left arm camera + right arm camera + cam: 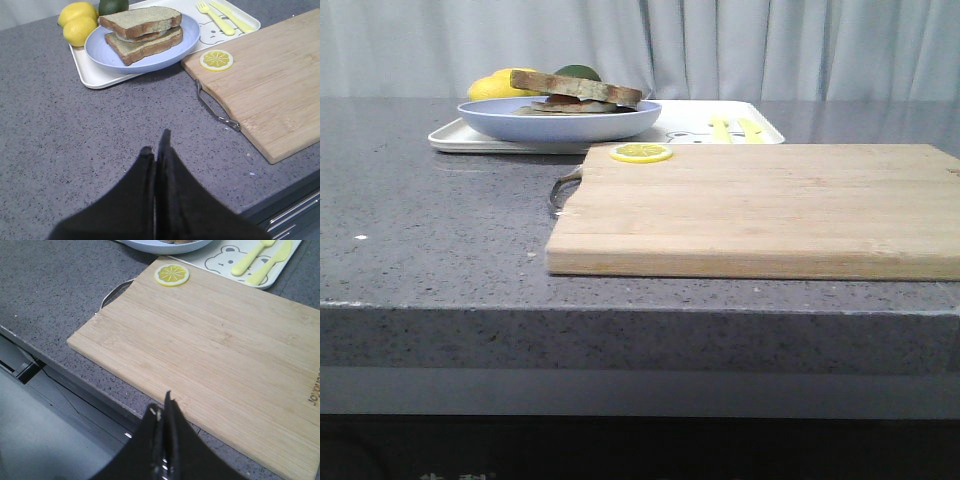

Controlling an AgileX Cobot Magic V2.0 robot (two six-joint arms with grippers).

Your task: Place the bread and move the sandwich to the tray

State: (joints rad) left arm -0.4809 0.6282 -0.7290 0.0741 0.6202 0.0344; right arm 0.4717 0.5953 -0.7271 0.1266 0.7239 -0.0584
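Note:
The bare bread slice (140,19) lies on top of the sandwich (145,46) in the round pale blue plate (100,52). The plate stands on the white tray (92,80). The egg is almost wholly hidden between the slices. In the front view the bread (575,87), plate (560,122) and tray (450,135) sit at the back left; neither gripper shows there. My left gripper (156,142) is shut and empty over bare grey counter, well short of the tray. My right gripper (161,407) is shut and empty at the counter's front edge, beside the near edge of the cutting board (215,340).
The wooden cutting board (750,210) lies centre-right with a metal handle (215,110) and a lemon slice (641,152) at its far left corner. Two lemons (77,20) and a lime (113,6) sit behind the plate. A yellow fork and knife (215,17) lie on the tray.

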